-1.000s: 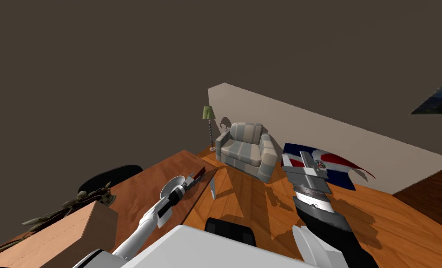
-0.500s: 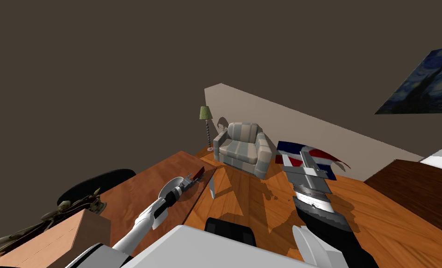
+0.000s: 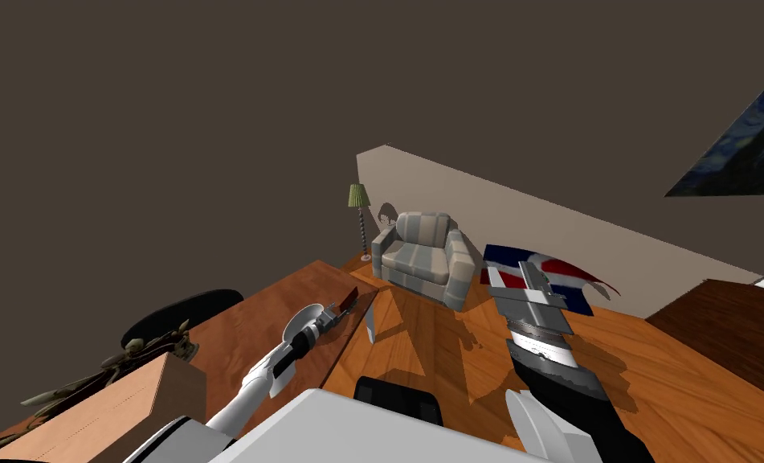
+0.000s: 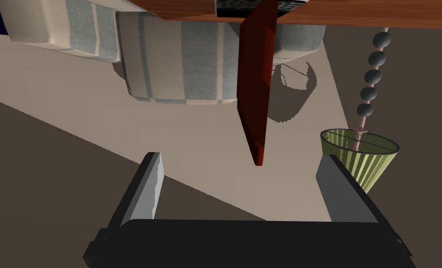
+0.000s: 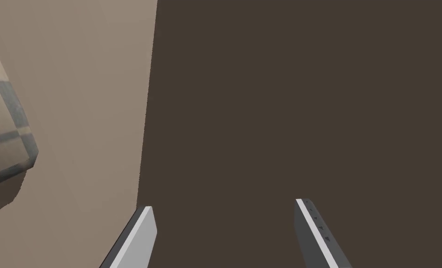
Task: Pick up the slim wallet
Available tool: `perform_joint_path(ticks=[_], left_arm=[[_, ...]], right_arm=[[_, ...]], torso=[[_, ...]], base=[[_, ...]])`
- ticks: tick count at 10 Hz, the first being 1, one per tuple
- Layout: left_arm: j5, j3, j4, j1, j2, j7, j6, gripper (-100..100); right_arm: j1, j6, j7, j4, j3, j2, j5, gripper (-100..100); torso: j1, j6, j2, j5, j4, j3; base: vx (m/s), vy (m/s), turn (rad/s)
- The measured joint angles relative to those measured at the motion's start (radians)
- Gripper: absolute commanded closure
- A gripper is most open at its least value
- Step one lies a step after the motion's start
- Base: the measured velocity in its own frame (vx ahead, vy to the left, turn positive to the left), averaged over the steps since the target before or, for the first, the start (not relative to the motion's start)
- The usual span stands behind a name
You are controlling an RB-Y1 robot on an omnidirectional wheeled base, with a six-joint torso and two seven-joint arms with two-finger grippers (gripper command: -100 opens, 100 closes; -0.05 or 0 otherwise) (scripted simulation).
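Observation:
The slim wallet is a thin dark red slab at the far corner of the wooden table. My left arm reaches across the table, and its gripper is right at the wallet. In the left wrist view the wallet stands on edge against the table. Its near end reaches just between the tips of my left gripper, which is open and not touching it. My right gripper hangs open over the floor to the right, holding nothing.
A brown box and a twiggy plant sit on the table's near left. A black chair stands behind the table. Beyond the corner are a striped armchair, a floor lamp and a flag rug.
The head view has swung a little as my camera moved. My left gripper stays open at the wallet, and the right arm holds its place.

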Motion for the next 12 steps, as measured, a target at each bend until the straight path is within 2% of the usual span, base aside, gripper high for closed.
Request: perform_joint_path(ticks=[1,2,3,4,5,6,7,8,10,11,12], left_arm=[[-0.005,-0.002,-0.018,0.008,-0.004,0.003,0.011,-100],[-0.03,-0.013,-0.05,0.018,-0.023,0.013,0.032,-100],[-0.044,-0.017,-0.035,0.004,-0.045,0.006,0.039,-100],[-0.05,-0.021,-0.055,0.011,-0.05,0.007,0.05,-100],[-0.082,-0.042,-0.147,0.043,-0.07,0.035,0.102,-100],[-0.097,-0.047,-0.158,0.041,-0.087,0.041,0.125,-100],[-0.099,-0.044,-0.131,0.027,-0.096,0.029,0.118,-100],[-0.121,-0.049,-0.125,0.017,-0.119,0.022,0.118,-100],[-0.164,-0.069,-0.167,0.025,-0.162,0.028,0.158,-100],[-0.185,-0.081,-0.209,0.039,-0.181,0.035,0.187,-100],[-0.211,-0.087,-0.22,0.036,-0.217,0.027,0.208,-100]], right_arm=[[0.0,0.0,0.0,0.0,0.0,0.0,0.0,0],[0.0,0.0,0.0,0.0,0.0,0.0,0.0,0],[0.0,0.0,0.0,0.0,0.0,0.0,0.0,0],[0.0,0.0,0.0,0.0,0.0,0.0,0.0,0],[0.0,0.0,0.0,0.0,0.0,0.0,0.0,0],[0.0,0.0,0.0,0.0,0.0,0.0,0.0,0],[0.0,0.0,0.0,0.0,0.0,0.0,0.0,0],[0.0,0.0,0.0,0.0,0.0,0.0,0.0,0],[0.0,0.0,0.0,0.0,0.0,0.0,0.0,0],[0.0,0.0,0.0,0.0,0.0,0.0,0.0,0],[0.0,0.0,0.0,0.0,0.0,0.0,0.0,0]], torso=[[-0.003,0.0,0.0,-0.001,0.0,0.0],[-0.001,-0.001,0.0,0.0,0.0,0.0],[0.0,0.0,-0.001,0.0,0.0,0.0],[-0.003,0.0,0.0,-0.001,0.0,0.0],[-0.001,-0.001,0.0,0.0,0.0,0.0],[-0.001,0.0,0.0,0.0,0.0,0.0],[-0.003,0.0,0.0,-0.001,0.0,0.0],[-0.002,0.0,-0.001,-0.001,0.0,-0.001],[0.002,0.0,-0.001,0.0,0.0,0.0],[0.0,0.0,-0.001,0.0,0.0,0.0],[0.001,0.0,-0.001,0.0,0.0,-0.001]], base=[[0.007,0.081,0.162],[0.015,0.092,0.098],[0.011,0.042,-0.016],[0.011,0.091,0.171],[0.011,0.081,0.083],[0.008,0.032,-0.019],[0.026,0.077,0.162],[0.019,0.088,0.09],[0.021,0.113,0.115],[0.033,0.115,0.186],[0.026,0.094,0.07]])
